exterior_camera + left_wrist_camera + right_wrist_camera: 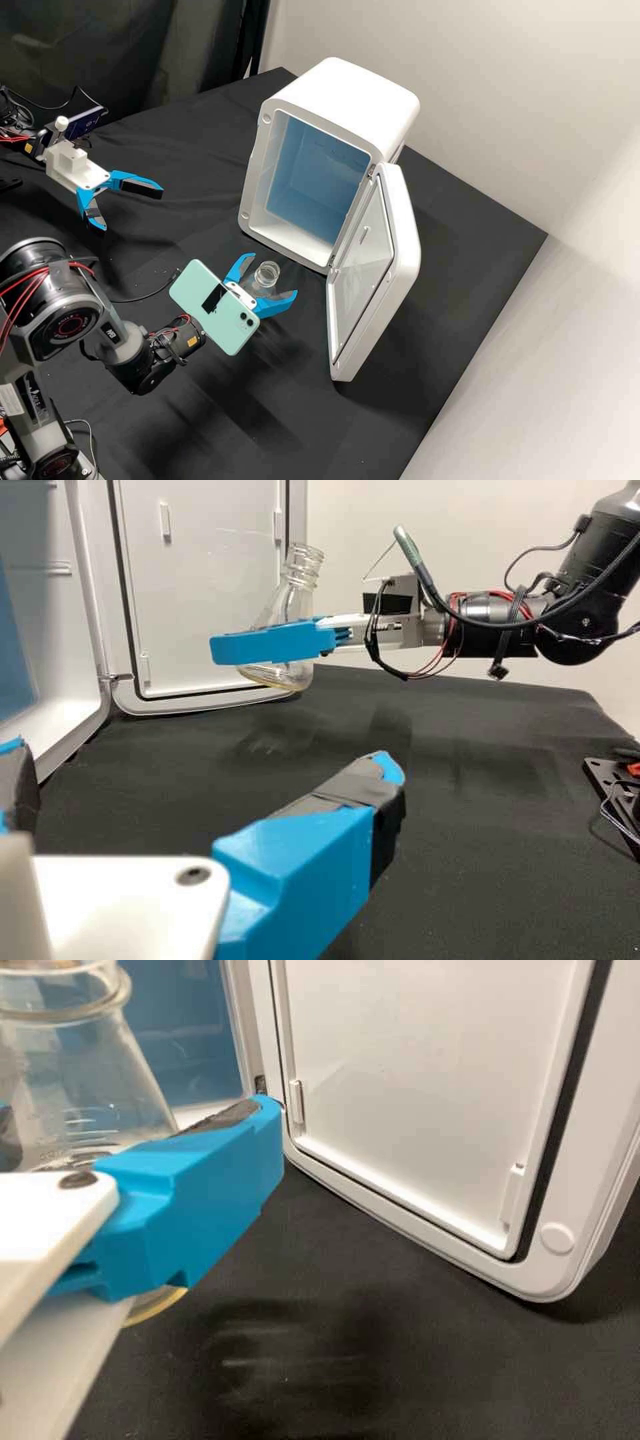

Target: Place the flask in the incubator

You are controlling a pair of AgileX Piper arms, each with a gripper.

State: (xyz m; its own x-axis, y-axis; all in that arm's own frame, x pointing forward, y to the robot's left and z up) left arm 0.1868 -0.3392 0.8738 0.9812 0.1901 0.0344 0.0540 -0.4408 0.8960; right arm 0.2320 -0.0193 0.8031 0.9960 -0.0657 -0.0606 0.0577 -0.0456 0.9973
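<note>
Right gripper (271, 276) fingers clamp flask (288, 605), raised off tabletop (200, 167) before open incubator (347, 100), likely for insertion. Left gripper (130, 209) fingers spread wide, empty, aside at left.

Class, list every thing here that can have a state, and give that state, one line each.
incubator: upright, chamber empty.
door: swung open.
flask: uncapped, tilted, held off the bench.
right gripper: shut on the flask.
left gripper: open, empty.
</note>
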